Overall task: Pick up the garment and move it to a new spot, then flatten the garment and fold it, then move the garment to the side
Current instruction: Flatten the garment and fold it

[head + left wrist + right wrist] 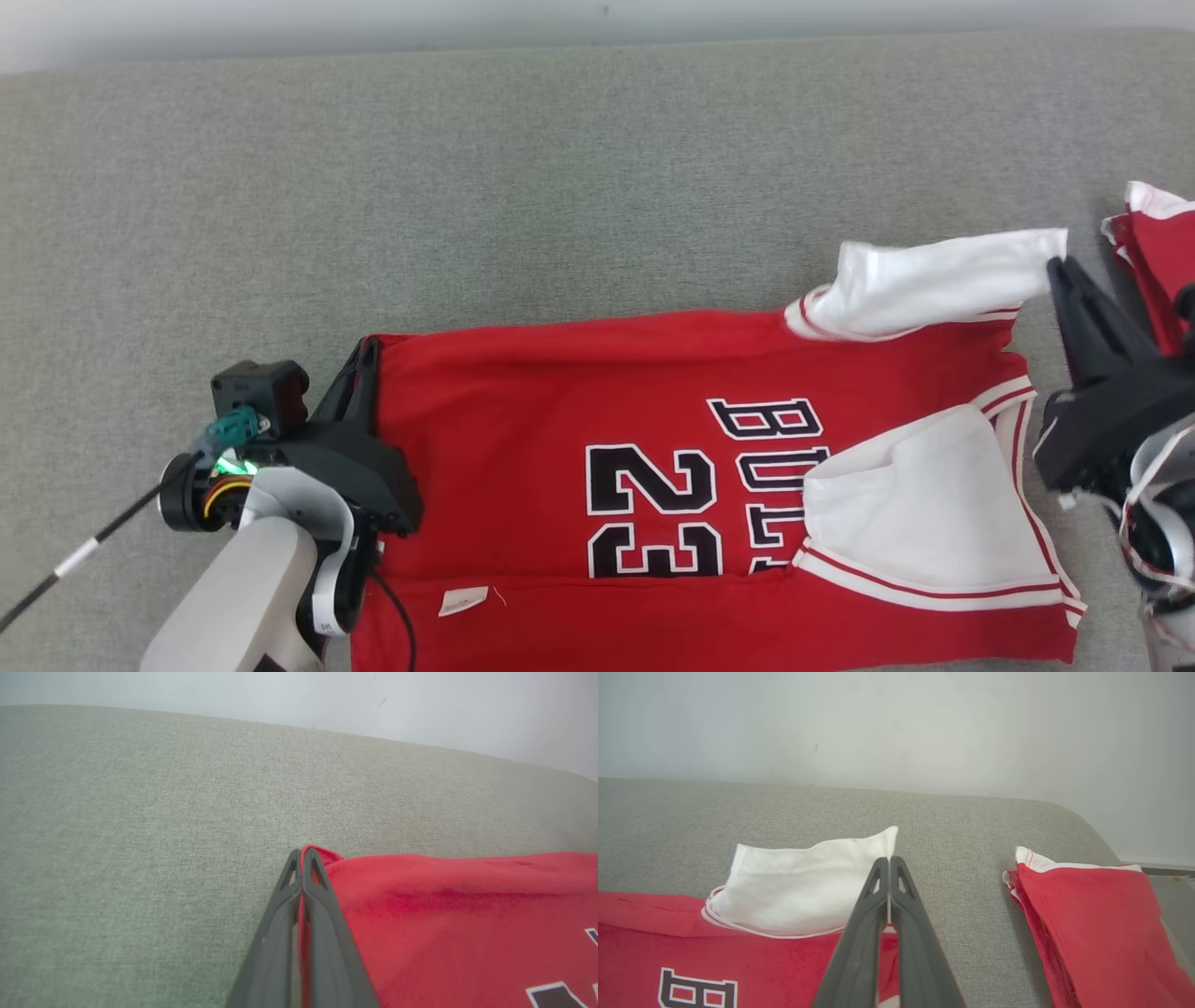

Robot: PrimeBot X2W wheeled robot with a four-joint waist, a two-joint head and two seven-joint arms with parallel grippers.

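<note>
Pinching both ends of a red jersey that is lying spread on a grey cushion.
The left gripper is clamping its fingers together on the jersey's far left corner, with red cloth showing between them in the left wrist view. The right gripper is pressing its fingers tight on the edge of the white sleeve at the jersey's far right corner. A second red garment is sitting folded just beyond the right gripper, apart from the jersey.
</note>
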